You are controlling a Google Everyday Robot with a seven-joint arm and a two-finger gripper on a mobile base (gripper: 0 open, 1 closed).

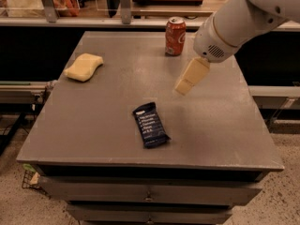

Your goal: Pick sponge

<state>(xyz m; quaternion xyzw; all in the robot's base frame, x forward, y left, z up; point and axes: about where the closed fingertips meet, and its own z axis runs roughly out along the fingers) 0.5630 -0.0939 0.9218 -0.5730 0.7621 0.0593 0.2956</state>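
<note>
The sponge [84,66], a pale yellow foam pad with rounded corners, was seen lying flat near the far left corner of the grey surface [84,130], touched by nothing. The gripper [183,87] was found well apart from it, held above the right half of the surface and tilted down and to the left from the white arm [234,22], which entered from the upper right. Only one cream-coloured block (its tip a little paler than the rest) was presented by the gripper, so whether it was spread or closed could not be told. A red soda can [175,36] was stood upright near the far edge of the surface, above and slightly left of the gripper in the view. A dark blue snack bar wrapper [150,124] was laid flat toward the front edge, near the middle, below and to the left of the gripper and well apart from the sponge. Grey drawer fronts [150,191] were seen beneath the surface.
</note>
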